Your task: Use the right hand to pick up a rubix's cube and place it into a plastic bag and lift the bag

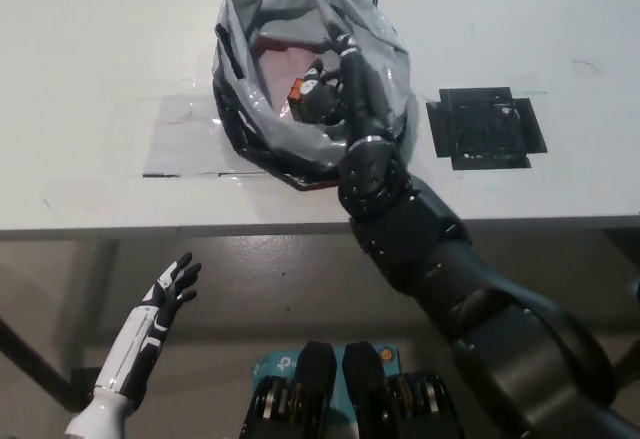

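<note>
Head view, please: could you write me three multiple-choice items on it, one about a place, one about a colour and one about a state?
1. Where is the black right hand?
A. inside the open grey plastic bag
B. on the black taped square
C. below the table edge

2. What colour shows on the rubix's cube beside that hand?
A. purple
B. orange
C. gold

3. What state is the white left hand in?
A. shut on the bag
B. shut on the cube
C. open, holding nothing

Answers: 1 A, the black arm reaches over the bag's rim and the hand is down in its mouth. 2 B, an orange patch shows at the hand's left. 3 C, it is held up in front of the white table, fingers apart, nothing in it.
</note>
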Robot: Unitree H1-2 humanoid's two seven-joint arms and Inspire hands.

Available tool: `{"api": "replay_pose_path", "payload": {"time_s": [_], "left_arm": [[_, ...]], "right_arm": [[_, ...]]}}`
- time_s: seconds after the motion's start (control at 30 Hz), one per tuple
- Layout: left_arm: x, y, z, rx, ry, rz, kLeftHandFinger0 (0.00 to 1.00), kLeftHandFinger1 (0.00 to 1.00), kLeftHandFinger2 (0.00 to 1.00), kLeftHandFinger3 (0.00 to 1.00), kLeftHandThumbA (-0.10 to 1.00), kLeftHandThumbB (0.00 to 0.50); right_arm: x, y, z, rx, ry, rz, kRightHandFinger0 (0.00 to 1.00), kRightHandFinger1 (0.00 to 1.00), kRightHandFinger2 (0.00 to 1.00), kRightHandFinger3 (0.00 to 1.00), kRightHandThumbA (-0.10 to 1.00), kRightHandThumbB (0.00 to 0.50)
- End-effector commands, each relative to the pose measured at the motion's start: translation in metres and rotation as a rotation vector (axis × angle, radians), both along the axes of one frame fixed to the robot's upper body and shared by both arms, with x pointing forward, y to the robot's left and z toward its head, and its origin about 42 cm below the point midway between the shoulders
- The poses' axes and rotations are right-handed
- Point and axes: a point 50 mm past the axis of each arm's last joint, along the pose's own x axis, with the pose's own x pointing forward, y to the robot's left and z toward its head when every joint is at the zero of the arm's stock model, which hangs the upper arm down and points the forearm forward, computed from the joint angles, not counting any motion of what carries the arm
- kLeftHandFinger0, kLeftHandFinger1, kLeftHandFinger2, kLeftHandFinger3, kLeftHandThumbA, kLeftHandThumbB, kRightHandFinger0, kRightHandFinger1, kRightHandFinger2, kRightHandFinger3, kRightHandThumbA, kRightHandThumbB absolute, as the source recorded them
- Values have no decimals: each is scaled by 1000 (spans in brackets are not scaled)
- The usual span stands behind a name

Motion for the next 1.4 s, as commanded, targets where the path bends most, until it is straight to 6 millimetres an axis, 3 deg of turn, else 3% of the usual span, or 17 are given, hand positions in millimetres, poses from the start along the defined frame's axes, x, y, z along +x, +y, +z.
{"api": "replay_pose_path", "payload": {"time_s": [0.0, 0.07, 0.1, 0.23, 0.43, 0.53, 0.57, 0.7, 0.83, 0.93, 1.23, 1.37], "left_arm": [[4, 3, 14, -1, -66, -19, 979, 1000, 1000, 1000, 1000, 231], [3, 3, 14, -3, -60, -19, 984, 1000, 1000, 1000, 1000, 227], [3, 3, 13, -7, -55, -20, 983, 1000, 1000, 1000, 1000, 226], [0, 3, 11, -2, -57, -27, 965, 1000, 1000, 1000, 1000, 207], [0, 2, 11, 2, -61, -30, 937, 1000, 1000, 1000, 1000, 198], [2, 2, 12, 11, -65, -31, 938, 1000, 1000, 1000, 1000, 201], [2, 2, 12, 6, -62, -33, 936, 1000, 1000, 1000, 1000, 204], [1, 2, 13, -6, -56, -36, 936, 1000, 1000, 1000, 1000, 205], [1, 2, 13, -11, -50, -25, 937, 1000, 1000, 1000, 1000, 207], [3, 2, 14, -6, -56, -26, 930, 1000, 1000, 1000, 1000, 201], [1, 1, 13, 4, -52, -28, 937, 1000, 1000, 1000, 1000, 216], [2, 2, 13, 4, -52, -31, 938, 1000, 1000, 1000, 1000, 219]], "right_arm": [[8, -1, 78, -149, -450, -77, 1000, 1000, 1000, 1000, 589, 295], [5, -4, 101, -147, -574, -76, 1000, 1000, 1000, 1000, 662, 271], [1, -8, 122, -148, -665, -93, 1000, 1000, 1000, 1000, 675, 281], [-8, -15, 152, -194, -814, -108, 1000, 1000, 1000, 1000, 659, 294], [-24, -13, 180, -224, -930, -76, 1000, 1000, 1000, 1000, 770, 317], [-25, -12, 183, -236, -949, -80, 1000, 1000, 1000, 1000, 772, 313], [-23, -13, 178, -245, -927, -82, 1000, 1000, 1000, 1000, 718, 315], [-12, -17, 161, -294, -803, -86, 1000, 1000, 1000, 1000, 762, 330], [4, -27, 136, -376, -652, -106, 1000, 1000, 1000, 1000, 808, 405], [11, -32, 126, -399, -554, -99, 1000, 1000, 1000, 1000, 811, 427], [27, -47, 77, -453, -277, -89, 1000, 1000, 1000, 1000, 747, 462], [31, -54, 62, -432, -181, -78, 1000, 1000, 1000, 1000, 771, 474]]}}
